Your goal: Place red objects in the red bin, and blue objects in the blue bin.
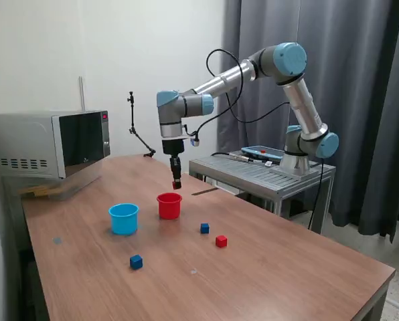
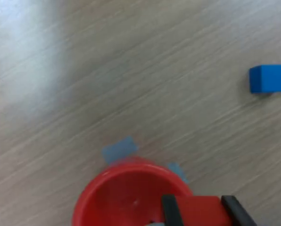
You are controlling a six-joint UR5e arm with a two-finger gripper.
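Right now the gripper [image 1: 177, 183] hangs just above the red cup [image 1: 169, 205], and the wrist view shows its two black fingers [image 2: 169, 210] closed on a small red cube [image 2: 198, 210], held over the cup's open mouth. Just beneath it the red cup stands upright on the table [image 1: 266, 267], with the light blue cup [image 1: 124, 218] a short way off to the side, the two cups apart. Farther out from the gripper, a blue cube [image 1: 204, 228] and a second red cube [image 1: 221, 241] lie on the wood near each other but not touching, and another blue cube [image 1: 136, 261] sits alone, well apart from the gripper, beyond the light blue cup.
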